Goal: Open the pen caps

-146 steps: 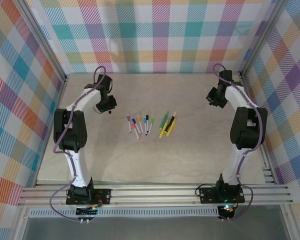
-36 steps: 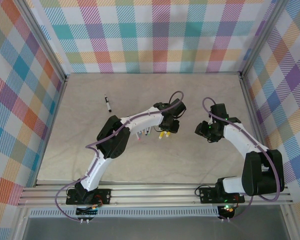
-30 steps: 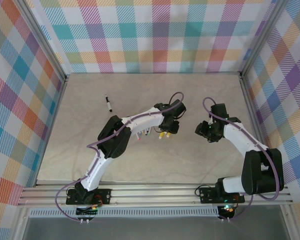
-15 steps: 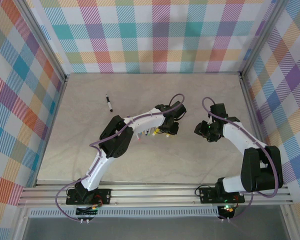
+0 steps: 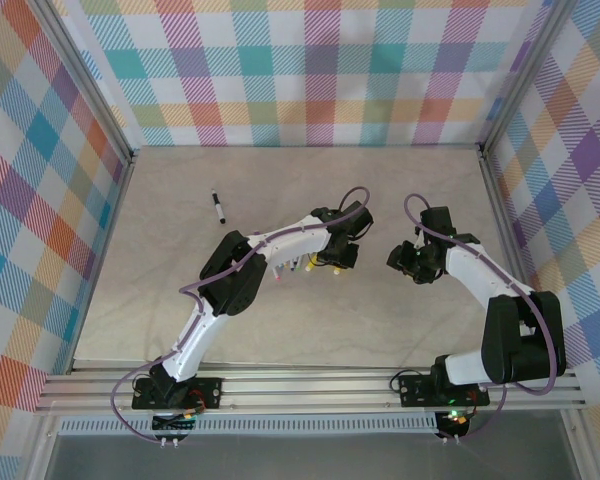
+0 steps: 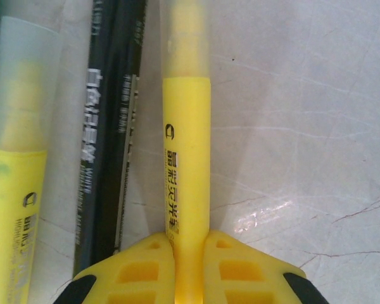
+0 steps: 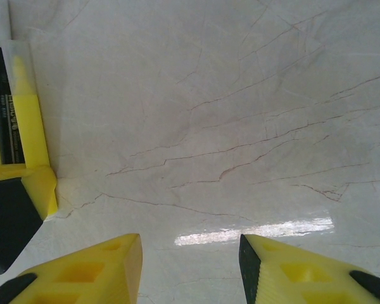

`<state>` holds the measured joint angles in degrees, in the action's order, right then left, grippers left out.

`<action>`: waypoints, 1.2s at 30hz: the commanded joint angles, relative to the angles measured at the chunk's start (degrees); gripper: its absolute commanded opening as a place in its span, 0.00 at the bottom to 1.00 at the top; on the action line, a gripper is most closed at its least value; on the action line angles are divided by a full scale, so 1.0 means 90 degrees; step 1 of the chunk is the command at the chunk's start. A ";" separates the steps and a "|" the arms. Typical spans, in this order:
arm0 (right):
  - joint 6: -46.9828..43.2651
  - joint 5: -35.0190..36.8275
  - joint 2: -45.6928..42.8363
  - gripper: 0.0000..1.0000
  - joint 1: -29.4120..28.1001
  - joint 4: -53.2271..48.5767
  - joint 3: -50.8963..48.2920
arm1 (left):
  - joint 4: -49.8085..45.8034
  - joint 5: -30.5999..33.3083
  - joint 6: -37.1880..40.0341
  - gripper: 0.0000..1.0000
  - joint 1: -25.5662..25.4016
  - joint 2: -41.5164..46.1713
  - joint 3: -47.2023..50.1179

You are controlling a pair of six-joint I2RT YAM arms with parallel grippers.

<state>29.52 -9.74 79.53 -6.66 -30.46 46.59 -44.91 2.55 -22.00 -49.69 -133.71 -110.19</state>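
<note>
Fingers (image 6: 145,269) of my left gripper (image 6: 189,239) pinch the yellow pen (image 6: 187,158), cap (image 6: 183,38) on, black pen (image 6: 111,126) just beside it. My right gripper (image 7: 189,269) hangs near that pen, jaws apart. Overhead I see a stray pen (image 5: 218,207) well apart from it.

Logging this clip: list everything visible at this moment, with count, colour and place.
table: one, pale marbled.
lone pen: one, black, left rear, apart from the rest.
pen cluster: count unclear, mixed colours, centre, partly under the left arm.
held yellow pen: one, yellow, clear cap on, in the left tool.
black pen: one, black, beside it.
other yellow pen: one, yellow, capped, beyond the black pen.
left tool: shut on the held yellow pen.
right tool: open, empty, above bare table.
</note>
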 commanded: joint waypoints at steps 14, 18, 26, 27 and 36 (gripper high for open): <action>0.0625 -0.1440 0.0273 0.49 0.0041 0.1114 -0.0045 | 0.0322 -0.1675 0.0109 0.00 -0.0051 0.1246 0.0752; 0.0816 -0.1678 0.0419 0.52 0.0038 0.1418 -0.0005 | 0.0465 -0.2040 0.0052 0.00 -0.0046 0.1408 0.0855; 0.1329 -0.2088 0.0721 0.52 0.0037 0.2052 0.0171 | 0.0576 -0.2279 0.0043 0.00 -0.0054 0.1488 0.0989; 0.1365 -0.2119 0.0808 0.52 0.0041 0.2096 0.0213 | 0.0575 -0.2294 0.0051 0.00 -0.0055 0.1489 0.0998; 0.1617 -0.2389 0.1283 0.51 0.0017 0.2576 0.0303 | 0.0585 -0.2334 0.0092 0.00 -0.0060 0.1625 0.1053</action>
<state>42.52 -28.91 90.61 -6.66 -10.46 47.68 -40.10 -17.08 -21.45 -49.74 -122.39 -101.38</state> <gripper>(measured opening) 0.509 0.094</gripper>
